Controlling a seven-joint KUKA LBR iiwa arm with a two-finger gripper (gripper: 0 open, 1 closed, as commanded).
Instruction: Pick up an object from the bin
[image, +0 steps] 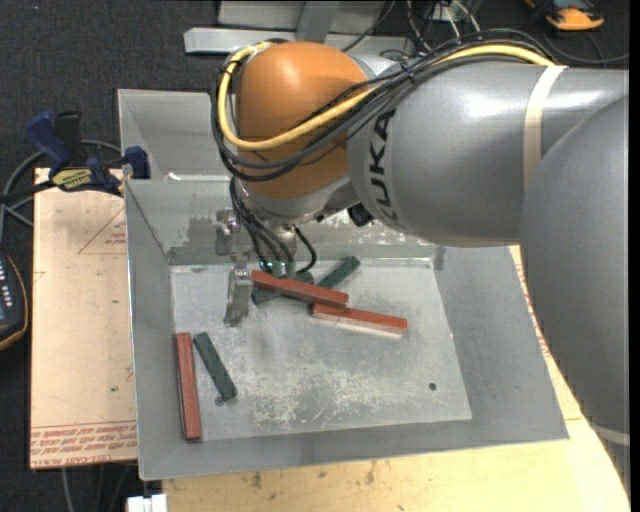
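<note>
Nearest the pincer (240, 303): a long flat red-brown bar (300, 288) at mid-frame, slightly left of centre, lying slantwise w/ its left end just beside the pincer's tip. Prob. the pick target, judging by closeness alone. It rests across a dark green stick (336, 270), so one end likely sits a bit off the floor, giving easier purchase.

Pincer hangs low, tip at or near the floor of the grey metal bin (330, 390). Wide or narrow: can't tell, as the wrist & cables hide most of it. Nothing seen held.

A 2nd red-brown bar w/ pale edge (358, 319) lies just right of the 1st. At lower left, well apart, another red-brown bar (187, 385) & a short dark green stick (214, 366) lie side by side.
</note>
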